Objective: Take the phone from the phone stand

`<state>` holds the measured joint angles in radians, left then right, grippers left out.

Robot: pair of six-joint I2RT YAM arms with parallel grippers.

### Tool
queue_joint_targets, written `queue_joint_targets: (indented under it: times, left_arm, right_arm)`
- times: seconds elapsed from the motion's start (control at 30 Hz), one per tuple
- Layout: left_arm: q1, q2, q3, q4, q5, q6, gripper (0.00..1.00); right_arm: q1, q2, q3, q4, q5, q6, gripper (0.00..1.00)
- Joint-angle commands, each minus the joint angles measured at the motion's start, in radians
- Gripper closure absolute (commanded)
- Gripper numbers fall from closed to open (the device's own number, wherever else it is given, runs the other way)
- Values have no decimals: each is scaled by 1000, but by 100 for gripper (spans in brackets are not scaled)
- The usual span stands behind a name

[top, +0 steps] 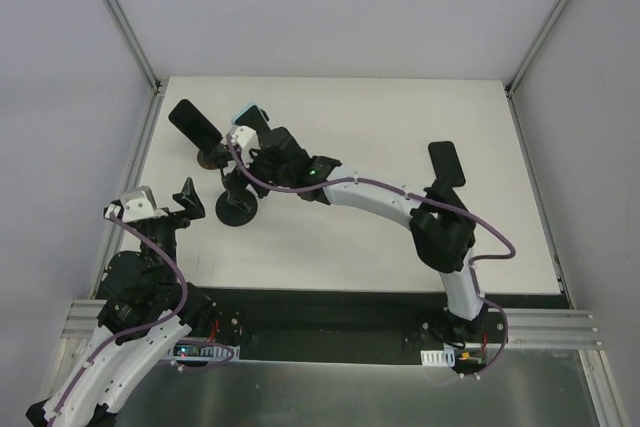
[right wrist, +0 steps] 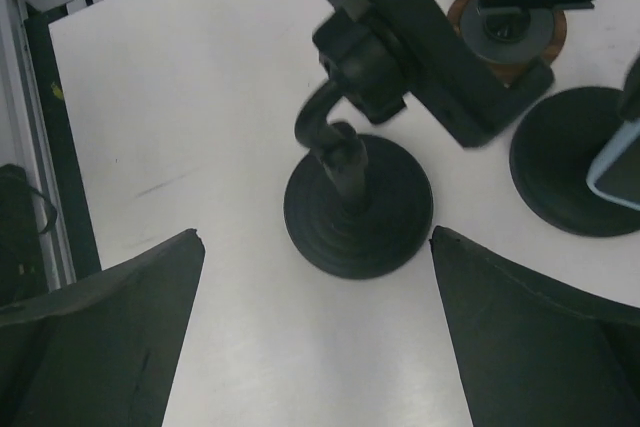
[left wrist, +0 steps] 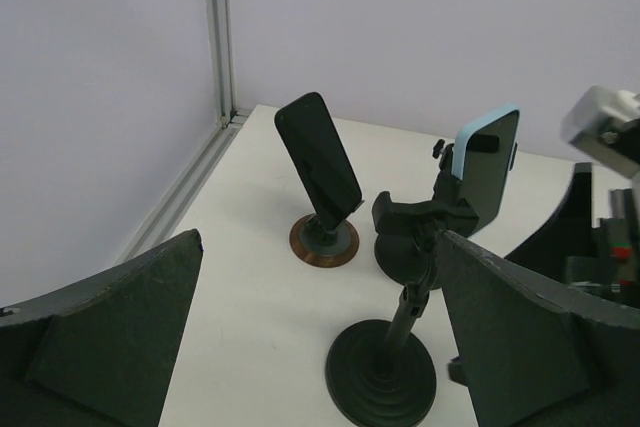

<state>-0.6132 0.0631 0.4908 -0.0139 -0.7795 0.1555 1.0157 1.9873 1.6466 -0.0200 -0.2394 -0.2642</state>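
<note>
Overhead, right pincer [right wrist: 318, 247] spread above stand [right wrist: 358, 209], phone [left wrist: 487, 162] (blue-cased) beside.

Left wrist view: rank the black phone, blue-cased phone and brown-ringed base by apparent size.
1. black phone, only slightly larger
2. blue-cased phone, nearly alike, so the order of these two is unsure
3. brown-ringed base, clearly smallest

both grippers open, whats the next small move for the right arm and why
Probably shift the right gripper sideways to the blue-cased phone and line its open jaws on it: it hangs over an empty stand, while that phone sits mounted just beside it.
</note>
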Motion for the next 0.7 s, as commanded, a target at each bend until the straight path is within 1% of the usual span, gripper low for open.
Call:
queue_joint_targets:
  times: [0.0, 0.13, 0.27, 0.37, 0.4, 0.43, 0.47, 0.5, 0.57, 0.6, 0.63, 0.67]
  left_arm:
    - [10, 7, -6, 19, -27, 1, 1]
    - [12, 21, -5, 19, -23, 6, 1]
    - [10, 35, -4, 19, -14, 16, 1]
    - [10, 46, -3, 20, -12, 26, 1]
    - [10, 49, -3, 20, -14, 30, 1]
    - [10, 53, -3, 20, -14, 32, 1]
    - [10, 53, -3, 20, -10, 32, 1]
    - [10, 55, -3, 20, -9, 33, 1]
    - [12, 58, -3, 20, -4, 36, 1]
    - [12, 60, -3, 19, -4, 36, 1]
    - [10, 60, -3, 19, -3, 38, 1]
    - [10, 58, -3, 19, -3, 38, 1]
  right_arm:
    - [30, 106, 143, 164, 57, 45, 1]
    - [54, 182, 183, 235, 184, 66, 3]
    - [54, 252, 222, 270, 219, 86, 10]
    - [54, 277, 251, 258, 184, 91, 23]
    - [54, 277, 248, 258, 178, 92, 33]
    - [54, 275, 231, 258, 167, 94, 39]
    - [55, 257, 217, 256, 163, 94, 51]
    - [54, 243, 199, 259, 160, 94, 57]
    - [54, 185, 107, 282, 153, 94, 68]
    - [54, 162, 66, 293, 153, 91, 78]
    - [54, 134, 30, 305, 157, 88, 82]
    - [54, 83, -47, 311, 160, 77, 86]
